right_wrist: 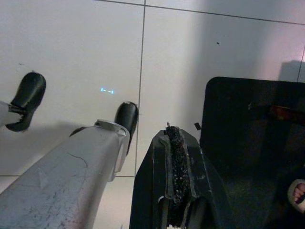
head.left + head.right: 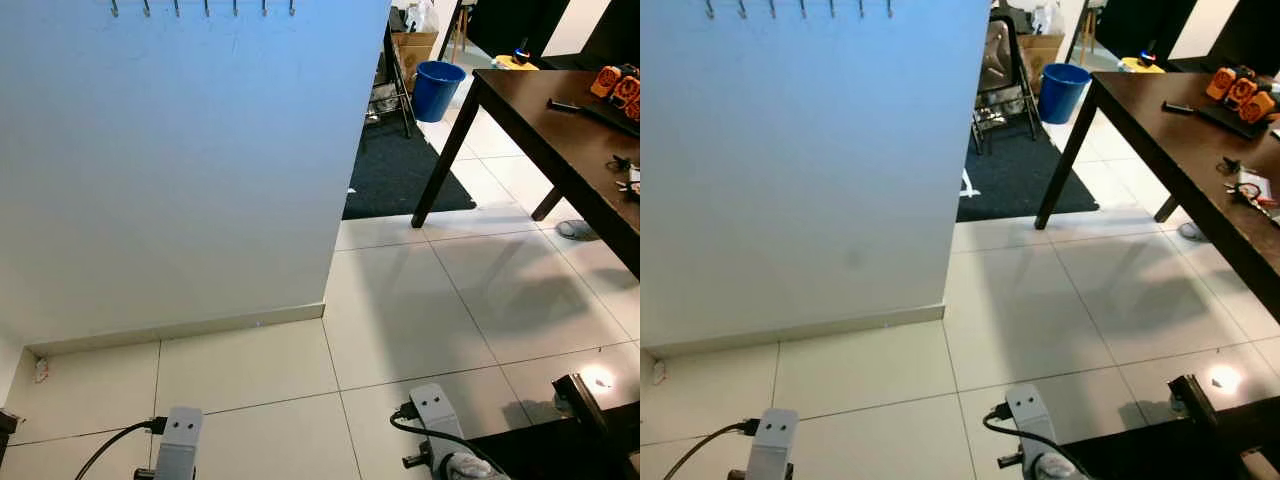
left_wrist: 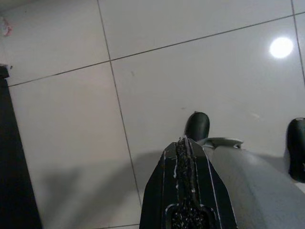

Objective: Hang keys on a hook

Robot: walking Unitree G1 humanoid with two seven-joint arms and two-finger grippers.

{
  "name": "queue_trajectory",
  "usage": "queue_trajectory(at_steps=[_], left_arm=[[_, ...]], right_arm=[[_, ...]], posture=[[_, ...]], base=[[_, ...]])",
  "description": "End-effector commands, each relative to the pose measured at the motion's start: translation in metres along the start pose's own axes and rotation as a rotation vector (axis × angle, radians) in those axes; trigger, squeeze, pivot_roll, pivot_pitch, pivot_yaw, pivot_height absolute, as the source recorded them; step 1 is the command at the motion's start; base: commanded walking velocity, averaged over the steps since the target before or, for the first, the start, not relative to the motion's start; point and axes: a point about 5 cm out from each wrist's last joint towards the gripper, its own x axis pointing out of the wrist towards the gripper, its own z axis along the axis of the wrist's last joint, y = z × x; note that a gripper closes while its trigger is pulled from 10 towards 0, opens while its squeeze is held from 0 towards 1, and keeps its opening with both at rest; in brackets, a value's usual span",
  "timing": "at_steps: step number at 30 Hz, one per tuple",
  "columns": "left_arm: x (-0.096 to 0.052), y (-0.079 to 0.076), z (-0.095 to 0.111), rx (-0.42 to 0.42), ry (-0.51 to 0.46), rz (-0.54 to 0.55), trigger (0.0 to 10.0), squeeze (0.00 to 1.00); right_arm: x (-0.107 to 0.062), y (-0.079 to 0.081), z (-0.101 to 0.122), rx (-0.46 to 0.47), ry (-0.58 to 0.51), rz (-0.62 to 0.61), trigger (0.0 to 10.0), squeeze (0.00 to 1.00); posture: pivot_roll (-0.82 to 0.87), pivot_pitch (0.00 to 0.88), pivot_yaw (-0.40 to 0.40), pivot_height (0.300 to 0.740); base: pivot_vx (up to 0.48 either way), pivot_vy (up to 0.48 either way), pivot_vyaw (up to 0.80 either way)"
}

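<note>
A row of several metal hooks (image 2: 205, 8) runs along the top of the white wall (image 2: 180, 170) ahead on my left. A bunch of keys (image 2: 1246, 191) with a red tag lies on the dark wooden table (image 2: 1160, 120) at the far right. Both arms hang low over the tiled floor, the left arm (image 2: 178, 438) and the right arm (image 2: 433, 412) showing at the bottom edge. In the left wrist view my left gripper (image 3: 183, 145) is shut and empty, pointing down at the tiles. My right gripper (image 1: 174, 133) is likewise shut with nothing in it.
Orange objects (image 2: 1238, 92) and a black tool (image 2: 570, 105) lie on the table. Behind it are a blue bucket (image 2: 437, 88), a chair (image 2: 998, 75) and a dark rug (image 2: 400, 170). A black object (image 1: 248, 138) stands on the floor by my right side.
</note>
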Motion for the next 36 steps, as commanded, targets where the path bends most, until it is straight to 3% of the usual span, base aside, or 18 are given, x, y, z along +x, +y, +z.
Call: queue_trajectory(at_steps=[1, 23, 25, 27, 28, 29, 36], left_arm=[[-0.0007, -0.0008, -0.0051, 0.0, 0.025, -0.01, 10.0, 0.0], [0.0001, -0.0045, -0.0002, -0.041, 0.007, -0.046, 10.0, 0.0], [0.0002, -0.005, 0.0006, -0.056, 0.004, -0.049, 10.0, 0.47], [0.0002, -0.005, 0.0006, -0.056, 0.004, -0.049, 10.0, 0.47], [0.0002, -0.0051, 0.0008, -0.073, 0.003, -0.05, 10.0, 1.0], [0.0004, -0.0049, 0.0014, -0.083, 0.002, -0.049, 10.0, 1.0], [0.0007, -0.0057, 0.0034, -0.117, -0.006, -0.055, 10.0, 1.0]], right_arm=[[-0.0009, -0.001, -0.0084, -0.009, 0.029, -0.005, 10.0, 0.0], [-0.0011, -0.0021, -0.0093, -0.004, 0.03, -0.009, 10.0, 0.0], [-0.0011, -0.0021, -0.0091, 0.004, 0.027, -0.009, 10.0, 0.01], [-0.0011, -0.0021, -0.0091, 0.004, 0.027, -0.009, 10.0, 0.01], [-0.0011, -0.0023, -0.0087, 0.011, 0.024, -0.01, 10.0, 0.8], [-0.0011, -0.0026, -0.0084, 0.017, 0.022, -0.013, 10.0, 1.0], [-0.0011, -0.0029, -0.0081, 0.042, 0.015, -0.015, 10.0, 1.0]], posture=[[0.06, 0.0, -0.028, 0.74], [0.05, 0.0, -0.026, 0.74], [0.05, 0.0, -0.026, 0.74], [0.05, 0.0, -0.026, 0.74], [0.05, 0.0, -0.026, 0.74], [0.05, 0.0, -0.025, 0.74], [0.05, 0.001, -0.023, 0.74]], base=[[0.0, 0.0, 0.0], [0.0, 0.0, 0.0], [0.0, 0.0, 0.0], [0.0, 0.0, 0.0], [0.0, 0.0, 0.0], [0.0, 0.0, 0.0], [0.0, 0.0, 0.0]])
